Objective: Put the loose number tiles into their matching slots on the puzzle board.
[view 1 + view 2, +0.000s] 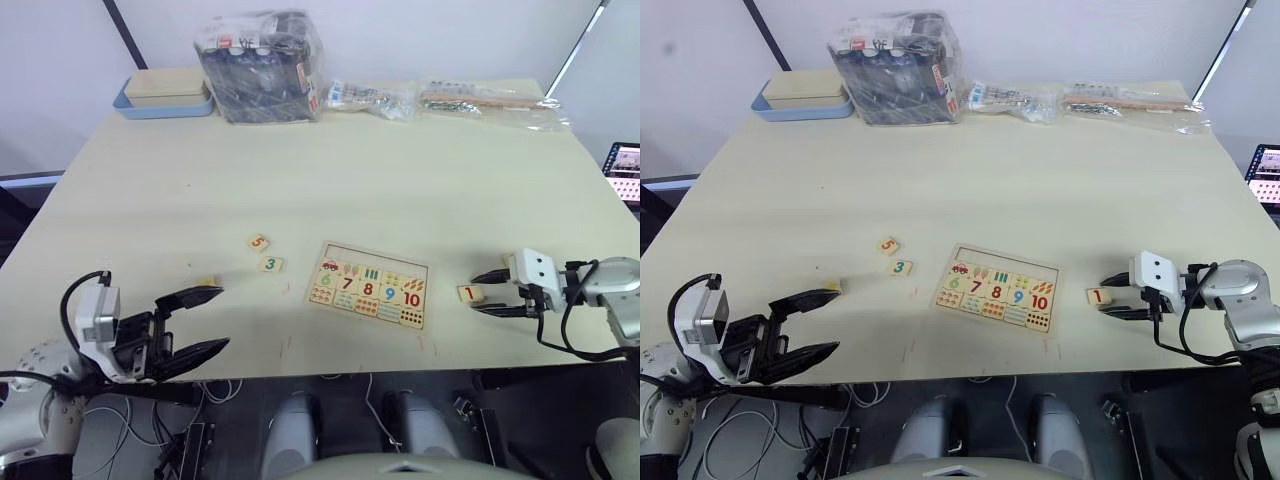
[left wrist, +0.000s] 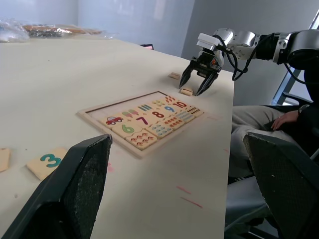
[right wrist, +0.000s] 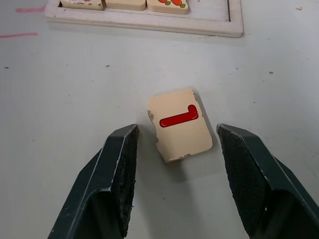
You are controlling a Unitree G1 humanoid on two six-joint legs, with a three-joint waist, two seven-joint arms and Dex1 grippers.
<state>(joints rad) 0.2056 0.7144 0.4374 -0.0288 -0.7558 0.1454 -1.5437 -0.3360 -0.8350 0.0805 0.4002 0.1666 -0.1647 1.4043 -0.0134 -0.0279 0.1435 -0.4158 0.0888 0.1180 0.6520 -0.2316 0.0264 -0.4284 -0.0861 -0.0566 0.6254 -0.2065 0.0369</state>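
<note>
R tool (image 3: 174, 174) released, fingers either side of tile 1 (image 3: 180, 124), near board (image 1: 368, 284). L tool (image 1: 205, 320) released, above counter near front edge.

A pale wooden table (image 1: 400, 190) carries everything. The puzzle board (image 1: 368, 283) lies flat near its front edge. To the board's left lie the 3 tile (image 1: 270, 264) and, just beyond it, the 5 tile (image 1: 258, 242); farther left sits another small tile (image 1: 206, 282), its digit unreadable. Right of the board lies the 1 tile (image 1: 469, 293). Far behind the board, along the back edge, stand a blue-rimmed tray (image 1: 163, 95), a plastic-wrapped dark box (image 1: 262, 66) and clear bags of parts (image 1: 450, 99).
</note>
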